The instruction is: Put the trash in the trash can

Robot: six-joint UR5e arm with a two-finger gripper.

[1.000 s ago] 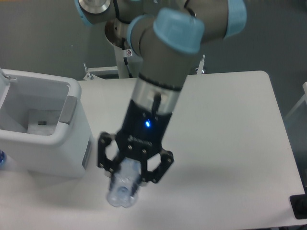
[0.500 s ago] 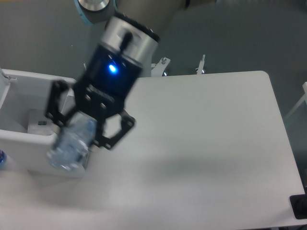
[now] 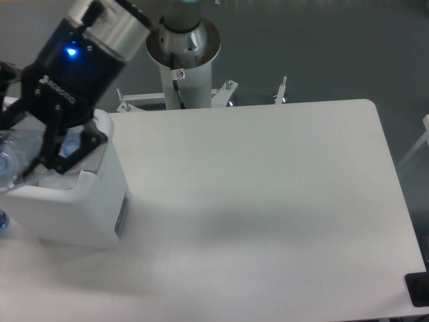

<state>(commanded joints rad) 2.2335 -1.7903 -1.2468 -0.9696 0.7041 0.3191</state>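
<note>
My gripper (image 3: 30, 155) hangs over the open top of the trash can (image 3: 94, 211), a white boxy bin at the table's left edge. It is shut on a clear plastic bottle (image 3: 12, 159), which tilts down to the left over the bin's opening, partly cut off by the frame edge. The black fingers (image 3: 75, 149) and the bottle cover most of the bin's inside, so any packet there is hidden. A grey strip (image 3: 121, 215) shows on the bin's right side.
The arm's white pedestal (image 3: 183, 67) stands behind the table's far edge. A small blue object (image 3: 2, 221) peeks in at the left frame edge beside the bin. A black item (image 3: 417, 289) sits at the bottom right corner.
The gripper has carried the bottle up and left, from the air over the table, right of the bin, to above the bin's opening.
</note>
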